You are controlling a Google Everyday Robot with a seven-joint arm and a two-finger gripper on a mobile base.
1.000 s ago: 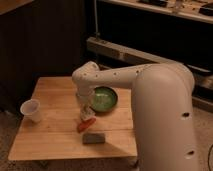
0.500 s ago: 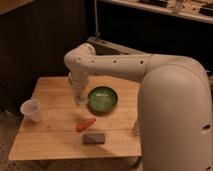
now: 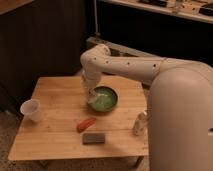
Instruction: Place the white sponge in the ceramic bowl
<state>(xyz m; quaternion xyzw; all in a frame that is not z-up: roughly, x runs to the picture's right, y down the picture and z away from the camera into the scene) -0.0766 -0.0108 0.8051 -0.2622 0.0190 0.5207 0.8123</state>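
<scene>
- Wooden table [image 3: 55, 127]: 1 low, light-wood top carrying every item listed here.
- Ceramic bowl [image 3: 104, 98]: 1 round green dish with a paler glossy inside, right of the table's middle, toward the far side.
- Gripper [image 3: 92, 98]: 1, at the end of the white arm [image 3: 130, 65], pointing down over the left rim of the ceramic bowl. How wide it stands cannot be told from here.
- White sponge [image 3: 94, 102]: 1 small pale block, seen just under the gripper at the bowl's left edge; whether it is gripped or already resting inside cannot be told.
- Orange-red stick [image 3: 86, 124]: 1, lying slantwise near the bowl on its near-left side, apart from it.
- Dark grey block [image 3: 93, 138]: 1 flat rectangle, just nearer than the stick, close to the near edge.
- Translucent cup [image 3: 31, 110]: 1, upright at the left end, well apart from the rest.
- Pale upright object [image 3: 139, 123]: 1, at the right edge, too blurred to name.
</scene>
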